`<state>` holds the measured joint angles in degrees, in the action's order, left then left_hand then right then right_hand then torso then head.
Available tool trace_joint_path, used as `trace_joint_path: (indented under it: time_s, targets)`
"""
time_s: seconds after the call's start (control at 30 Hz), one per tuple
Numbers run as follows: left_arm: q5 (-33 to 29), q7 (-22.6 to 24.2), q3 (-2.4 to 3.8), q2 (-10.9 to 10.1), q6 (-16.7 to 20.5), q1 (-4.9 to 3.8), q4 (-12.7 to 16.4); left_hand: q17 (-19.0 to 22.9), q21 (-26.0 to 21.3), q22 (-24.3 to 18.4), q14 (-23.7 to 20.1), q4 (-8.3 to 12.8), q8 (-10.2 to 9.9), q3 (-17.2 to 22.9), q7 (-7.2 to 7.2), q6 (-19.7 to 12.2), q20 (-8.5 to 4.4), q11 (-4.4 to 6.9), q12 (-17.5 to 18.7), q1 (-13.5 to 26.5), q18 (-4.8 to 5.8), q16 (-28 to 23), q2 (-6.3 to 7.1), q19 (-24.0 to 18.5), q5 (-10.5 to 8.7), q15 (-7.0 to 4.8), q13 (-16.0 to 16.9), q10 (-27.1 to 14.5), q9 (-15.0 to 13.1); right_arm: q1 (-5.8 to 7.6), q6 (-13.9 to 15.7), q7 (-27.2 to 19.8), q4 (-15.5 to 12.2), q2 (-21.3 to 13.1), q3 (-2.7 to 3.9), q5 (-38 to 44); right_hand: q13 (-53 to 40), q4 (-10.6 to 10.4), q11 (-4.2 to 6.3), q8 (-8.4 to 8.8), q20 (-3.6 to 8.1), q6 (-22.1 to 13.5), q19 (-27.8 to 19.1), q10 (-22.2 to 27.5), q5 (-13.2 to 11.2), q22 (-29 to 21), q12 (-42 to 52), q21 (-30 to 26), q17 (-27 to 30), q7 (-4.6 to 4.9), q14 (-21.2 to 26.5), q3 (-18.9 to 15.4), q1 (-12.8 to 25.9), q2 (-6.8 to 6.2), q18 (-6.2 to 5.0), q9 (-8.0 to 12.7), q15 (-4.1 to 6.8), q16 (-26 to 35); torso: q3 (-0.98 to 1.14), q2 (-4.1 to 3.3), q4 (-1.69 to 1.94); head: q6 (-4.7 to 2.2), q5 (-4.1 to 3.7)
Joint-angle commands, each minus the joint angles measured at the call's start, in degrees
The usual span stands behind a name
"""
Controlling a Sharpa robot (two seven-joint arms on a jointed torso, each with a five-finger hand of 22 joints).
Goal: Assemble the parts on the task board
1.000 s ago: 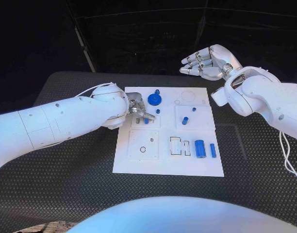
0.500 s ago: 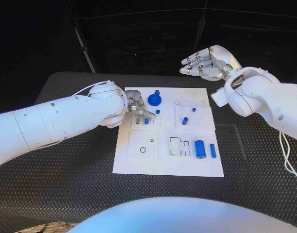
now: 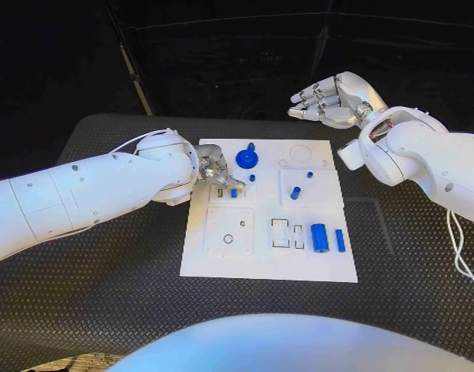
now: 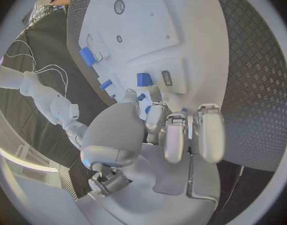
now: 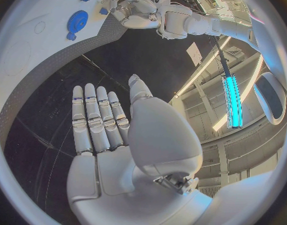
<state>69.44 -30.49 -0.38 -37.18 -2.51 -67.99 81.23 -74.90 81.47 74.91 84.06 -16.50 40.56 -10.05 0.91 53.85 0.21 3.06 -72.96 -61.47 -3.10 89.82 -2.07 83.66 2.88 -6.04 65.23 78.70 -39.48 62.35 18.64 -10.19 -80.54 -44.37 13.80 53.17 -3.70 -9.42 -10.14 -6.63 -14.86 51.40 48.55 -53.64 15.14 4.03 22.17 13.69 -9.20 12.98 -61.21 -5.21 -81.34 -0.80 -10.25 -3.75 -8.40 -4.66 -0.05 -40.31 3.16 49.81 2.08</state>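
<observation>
Two white arms reach in over the black table (image 3: 103, 310), and the task board (image 3: 269, 267) lies flat between them at the middle. Farthest left, the left hand (image 3: 217, 172) hangs low over the board's upper left part, fingers curled downward toward a small blue part (image 3: 234, 193) standing in a square recess; the wrist view puts the fingertips (image 4: 155, 114) just beside that part (image 4: 144, 79), yet whether they pinch anything cannot be told. Next along the board's far edge sits a blue gear (image 3: 246, 161), then a blue peg (image 3: 295, 193) nearer the centre, and toward the near right a blue cylinder (image 3: 318, 237) with a thin blue bar (image 3: 340, 240) beside it. Farthest right, the right hand (image 3: 332, 101) is raised beyond the board's far corner, fingers straight and apart, holding nothing.
</observation>
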Motion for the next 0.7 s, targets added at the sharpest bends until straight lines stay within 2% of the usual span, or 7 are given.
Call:
trace_joint_path:
  time_s: [0.03,0.13,0.27,0.5,0.7]
  targets:
    - [-0.55,-0.11,0.05,0.03,-1.37,0.01,0.24,-15.10,-0.47,1.85,5.94,0.18,-2.29,-0.84,0.58,-1.50,0.24,-0.57,0.41,-0.49,0.09,0.18,-0.66,-0.52,-0.21,0.44,-0.37,-0.51,1.32,0.10,-0.36,-0.45,-0.05,0.02,0.03,-0.27,0.04,0.02,-0.32,0.27,-0.34,0.24,-0.10,0.16,0.23,-0.09,0.25,-0.20,0.09,0.90,0.36,-0.33,0.49,-0.07,-0.24,-0.06,-0.05,0.22,-0.03,-0.06,-0.03,-0.02,0.01]
    - [-0.57,-0.08,0.05,0.11,-1.46,0.05,0.34,-15.10,-0.78,1.52,5.94,0.29,-4.51,-1.52,1.27,-1.84,0.72,-1.25,0.69,-1.48,0.02,0.18,-1.10,-0.72,-0.20,0.99,-0.73,-0.83,2.84,0.10,-0.39,-0.45,-0.02,0.06,0.02,-0.27,0.05,0.01,-0.31,0.28,-0.34,0.26,-0.07,0.16,0.27,-0.10,0.28,-0.26,0.12,0.89,0.34,-0.32,0.53,0.03,-0.24,-0.06,-0.04,0.24,-0.01,-0.04,-0.04,0.03,0.01]
    - [-0.60,-0.01,0.05,0.14,-1.70,0.08,0.50,-15.10,-1.00,1.29,5.94,0.51,-6.23,-2.05,1.80,-1.75,1.18,-1.71,0.88,-2.47,-0.05,0.18,-1.21,-0.85,-0.15,1.40,-1.02,-1.10,4.09,0.09,-0.45,-0.44,0.04,0.10,0.01,-0.27,0.05,0.03,-0.30,0.28,-0.35,0.27,-0.04,0.16,0.37,-0.11,0.30,-0.30,0.13,0.89,0.32,-0.30,0.50,0.07,-0.25,-0.06,-0.04,0.25,0.01,-0.05,-0.07,0.09,0.02]
    - [-0.99,0.07,0.04,0.07,-1.89,0.10,1.02,-15.10,-1.20,1.08,5.94,0.56,-7.17,-2.38,2.07,-1.40,1.51,-1.97,1.16,-2.97,-0.13,0.18,-1.09,-0.97,0.12,1.63,-1.43,-1.46,4.83,0.08,-0.56,-0.45,0.18,0.18,0.00,-0.27,0.07,0.27,-0.27,0.34,-0.35,0.33,0.25,0.26,2.12,-0.15,0.51,-0.84,0.36,0.86,0.19,-0.34,0.42,0.20,-0.27,-0.04,-0.02,0.40,-0.01,-0.07,0.03,0.17,-0.02]
    - [-1.29,0.08,0.03,0.02,-2.06,0.11,1.44,-15.10,-1.24,1.10,5.94,0.46,-7.90,-2.31,2.24,-0.98,1.80,-2.15,1.12,-3.26,-0.16,0.18,-1.39,-0.96,1.01,1.83,-1.44,-1.57,5.44,0.05,-0.65,-0.48,0.32,0.29,-0.01,-0.27,0.07,0.32,-0.27,0.37,-0.35,0.35,0.35,0.30,2.66,-0.16,0.57,-1.01,0.43,0.87,0.15,-0.37,0.44,0.21,-0.27,-0.04,-0.02,0.44,0.00,-0.03,-0.02,0.19,0.06]
